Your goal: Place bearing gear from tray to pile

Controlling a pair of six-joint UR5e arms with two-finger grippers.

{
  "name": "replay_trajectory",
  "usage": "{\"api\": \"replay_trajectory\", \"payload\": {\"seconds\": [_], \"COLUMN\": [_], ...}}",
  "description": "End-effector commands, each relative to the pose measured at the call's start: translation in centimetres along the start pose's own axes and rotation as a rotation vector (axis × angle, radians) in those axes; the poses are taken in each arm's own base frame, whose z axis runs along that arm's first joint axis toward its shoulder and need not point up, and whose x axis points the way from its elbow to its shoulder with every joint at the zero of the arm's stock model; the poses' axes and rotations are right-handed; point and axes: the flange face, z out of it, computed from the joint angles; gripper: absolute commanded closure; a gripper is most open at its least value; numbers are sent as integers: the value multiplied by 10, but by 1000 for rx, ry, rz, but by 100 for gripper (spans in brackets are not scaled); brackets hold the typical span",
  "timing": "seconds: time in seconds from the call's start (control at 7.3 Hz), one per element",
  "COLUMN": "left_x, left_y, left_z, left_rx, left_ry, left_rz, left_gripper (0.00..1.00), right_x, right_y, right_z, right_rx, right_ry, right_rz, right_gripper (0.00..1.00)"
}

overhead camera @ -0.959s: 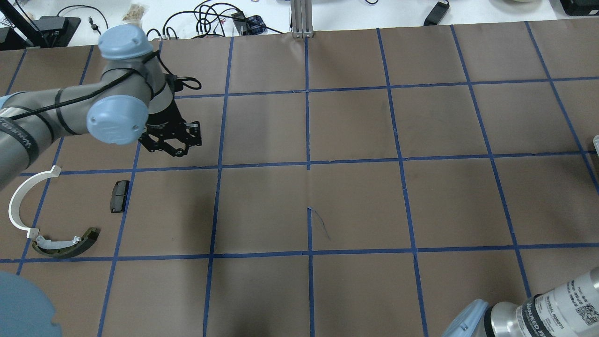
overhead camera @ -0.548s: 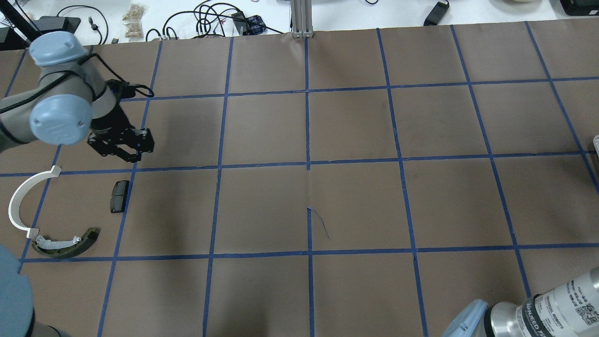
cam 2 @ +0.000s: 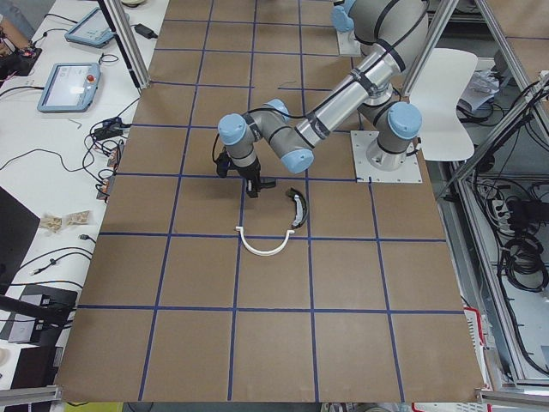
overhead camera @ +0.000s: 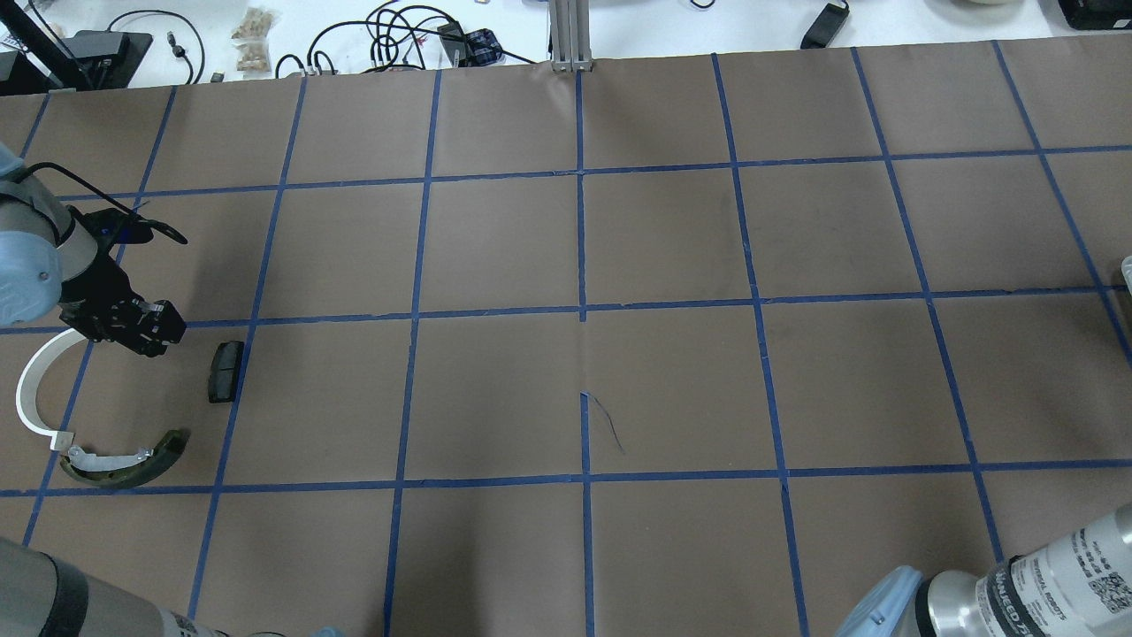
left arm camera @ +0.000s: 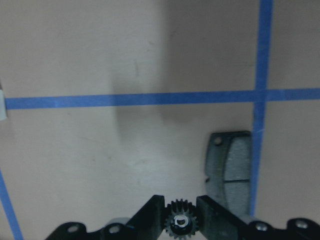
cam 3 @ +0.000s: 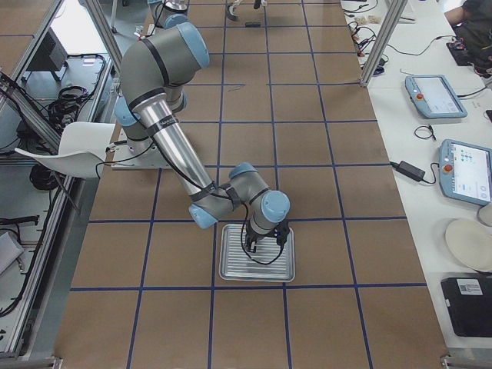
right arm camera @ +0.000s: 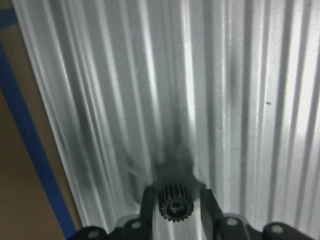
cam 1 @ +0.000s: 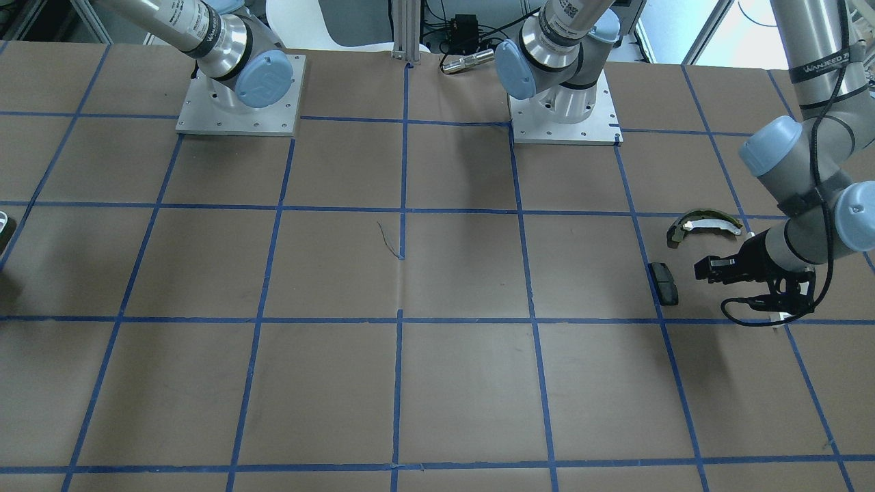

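My left gripper (left arm camera: 180, 207) is shut on a small black bearing gear (left arm camera: 180, 224). It hovers over the pile at the table's left end (overhead camera: 146, 329), between the thin white semicircular strip (overhead camera: 26, 389) and the small black pad (overhead camera: 225, 370). The pad lies just ahead and to the right in the left wrist view (left arm camera: 229, 172). The olive-and-white brake shoe (overhead camera: 124, 464) lies nearer the robot. My right gripper (right arm camera: 175, 194) is closing on a second small black gear (right arm camera: 175, 204) over the ribbed metal tray (right arm camera: 240, 100). The tray also shows in the exterior right view (cam 3: 257, 269).
Blue tape lines grid the brown table cover (overhead camera: 584, 310). Cables and small items lie on the white bench beyond the far edge (overhead camera: 398, 35). Tablets and a charger lie on the side bench (cam 3: 438, 100). A white chair (cam 3: 77, 142) stands behind the robot.
My left arm has swung left and back toward the robot. Its gripper has moved from the second grid row to just above the pile, between the white strip and black pad.
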Motion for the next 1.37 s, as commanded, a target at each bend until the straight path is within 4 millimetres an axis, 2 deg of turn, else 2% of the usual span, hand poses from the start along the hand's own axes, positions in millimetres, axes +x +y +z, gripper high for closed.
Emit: {"api": "replay_trajectory", "payload": {"seconds": [0.0, 0.14, 0.27, 0.41, 0.55, 0.68, 0.82, 0.96, 1.1, 1.23], "left_x": [-6, -7, -9, -3, 6, 24, 54, 95, 154, 204], "left_y": [1, 0, -1, 0, 1, -1, -13, -26, -36, -37], "left_z": [14, 13, 8, -8, -25, -46, -79, -116, -161, -193], "left_rx": [24, 26, 36, 55, 83, 101, 97, 97, 159, 183], "left_ry": [-22, -24, -31, -47, -57, -67, -66, -65, -54, -59], "left_rz": [-5, -7, -8, -5, -3, 18, -13, -61, -72, -50], "left_gripper": [40, 0, 0, 0, 0, 0, 0, 0, 0, 0], "right_x": [0, 1, 1, -5, -19, -50, -81, -123, -172, -224], "right_y": [0, 1, 3, 4, 10, 9, 2, -11, -26, -37], "right_z": [0, -5, -13, -29, -58, -83, -97, -101, -103, -104], "right_rx": [-3, -1, 8, 16, 26, 34, 35, 38, 36, 22], "right_ry": [0, 0, 8, 10, 6, -9, -36, -76, -106, -142], "right_rz": [1, 1, 5, 6, -3, -5, 14, 38, 70, 119], "right_gripper": [100, 100, 100, 100, 100, 100, 100, 100, 100, 100]}}
